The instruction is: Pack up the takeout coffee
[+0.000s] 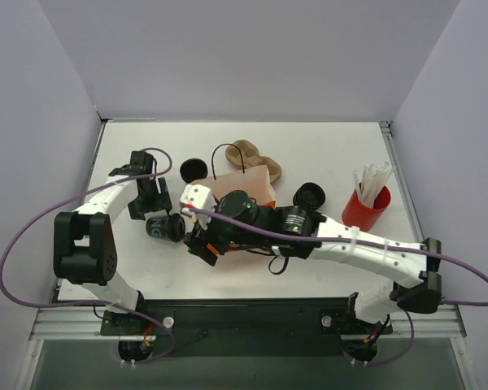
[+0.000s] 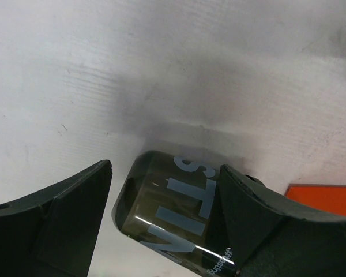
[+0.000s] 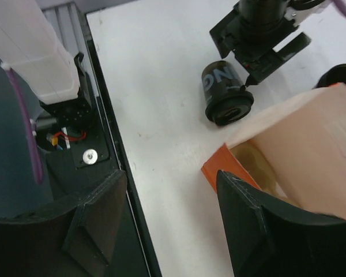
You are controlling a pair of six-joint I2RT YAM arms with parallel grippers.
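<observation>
As it lies sideways, the takeout coffee (image 3: 222, 92) shows white letters "NG".

Takeout coffee (image 2: 161, 210) cup wall: large pale letters "STIN" legible in left wrist view, "NG" in right wrist view; small hashtag line unreadable.

lidded cup (image 1: 164, 227) 1 | orange bag (image 1: 256, 183) 1 | red cup (image 1: 362, 213) 1
</observation>
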